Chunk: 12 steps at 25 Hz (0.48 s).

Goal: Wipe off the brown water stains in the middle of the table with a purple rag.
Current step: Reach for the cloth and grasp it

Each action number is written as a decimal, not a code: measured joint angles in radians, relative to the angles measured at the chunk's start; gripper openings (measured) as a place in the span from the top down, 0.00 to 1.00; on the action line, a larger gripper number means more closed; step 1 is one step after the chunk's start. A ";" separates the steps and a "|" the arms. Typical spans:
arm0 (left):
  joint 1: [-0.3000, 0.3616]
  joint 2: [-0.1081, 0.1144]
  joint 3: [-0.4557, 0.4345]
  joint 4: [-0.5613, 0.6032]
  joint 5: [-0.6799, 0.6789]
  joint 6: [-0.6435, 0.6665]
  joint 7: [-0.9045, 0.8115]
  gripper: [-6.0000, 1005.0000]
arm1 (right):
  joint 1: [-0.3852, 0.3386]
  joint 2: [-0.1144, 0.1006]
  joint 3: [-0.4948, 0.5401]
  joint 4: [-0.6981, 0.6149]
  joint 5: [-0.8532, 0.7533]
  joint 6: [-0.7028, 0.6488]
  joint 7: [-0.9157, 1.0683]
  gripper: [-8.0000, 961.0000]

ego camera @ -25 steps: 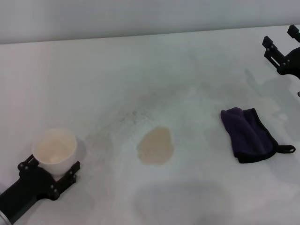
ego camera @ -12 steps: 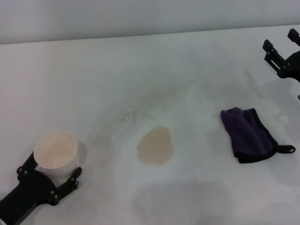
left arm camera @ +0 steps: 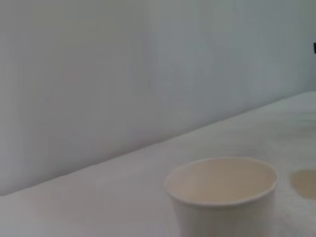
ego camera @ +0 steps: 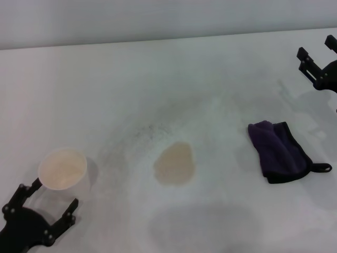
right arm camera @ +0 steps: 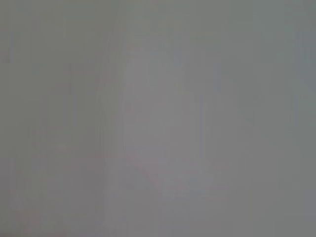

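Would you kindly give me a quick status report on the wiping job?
Left pincer open, just in front of the paper cup. Right pincer open, far right. Purple rag untouched; brown water stains unwiped. Nothing between them.

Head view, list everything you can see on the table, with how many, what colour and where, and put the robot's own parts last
table: one, white with faint grey smudges, fills the view.
stain: one, light tan, roundish, middle of the table.
rag: one, dark purple with black edging and a small black loop, folded flat, on the robot's right of the stain, apart from it.
cup: one, white paper, upright, on the robot's left near the front edge.
left gripper: one, black, open, just in front of the cup, not gripping it.
right gripper: one, black, open, far right edge, beyond the rag, holding nothing.
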 joint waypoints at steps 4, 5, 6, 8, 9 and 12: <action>0.032 -0.001 0.001 -0.002 -0.034 0.026 0.000 0.11 | -0.008 0.000 0.000 -0.002 0.000 0.000 0.000 0.24; 0.043 0.000 0.002 -0.002 -0.050 0.037 0.000 0.11 | -0.011 0.000 0.000 -0.002 0.000 0.000 0.000 0.24; 0.053 0.001 0.002 -0.002 -0.068 0.052 0.000 0.11 | -0.011 0.000 0.000 -0.002 0.000 0.000 0.000 0.24; 0.069 0.001 0.002 -0.002 -0.103 0.073 0.000 0.11 | -0.016 0.000 0.002 0.001 0.000 0.000 0.002 0.24; 0.080 0.002 0.002 -0.002 -0.131 0.085 0.000 0.11 | -0.017 0.000 0.003 0.002 0.000 0.000 0.004 0.24; 0.098 0.004 0.002 -0.002 -0.201 0.117 -0.004 0.11 | -0.021 0.000 0.011 0.006 0.007 0.000 0.034 0.24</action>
